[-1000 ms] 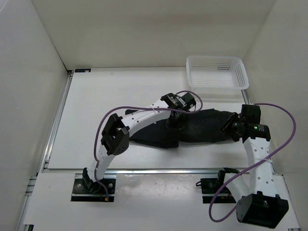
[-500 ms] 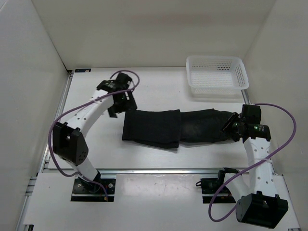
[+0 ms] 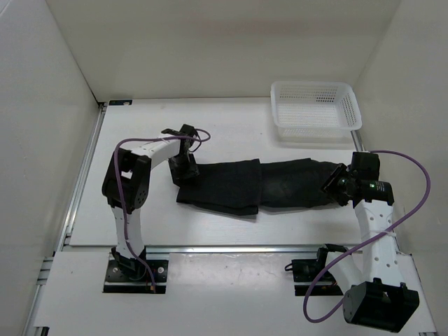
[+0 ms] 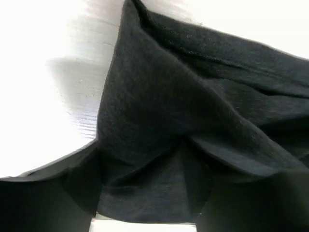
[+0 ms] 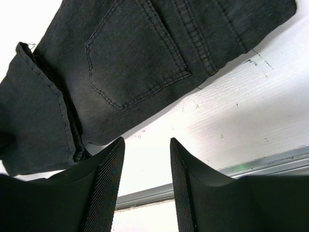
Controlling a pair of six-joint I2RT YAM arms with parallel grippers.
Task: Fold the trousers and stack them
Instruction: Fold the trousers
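White table (image 3: 140,210) holds the trousers (image 3: 266,183) mid-frame. Left gripper (image 3: 183,168) is closing on their left edge (cloth bunched between fingers); right gripper (image 5: 145,188) hangs unclenched, grasping nothing.

We see the overhead view evenly and brightly lit, sharp throughout, with only soft, short shadows under the arms on the white table (image 3: 231,119). In the left wrist view the table blows out to pure white glare at upper left, and the black soft cloth trousers (image 4: 193,121) fill the frame, close and slightly soft, their folds barely separable. The right wrist view is crisp: stitching and table scuffs read clearly, while the near fingers (image 5: 104,193) are dark.
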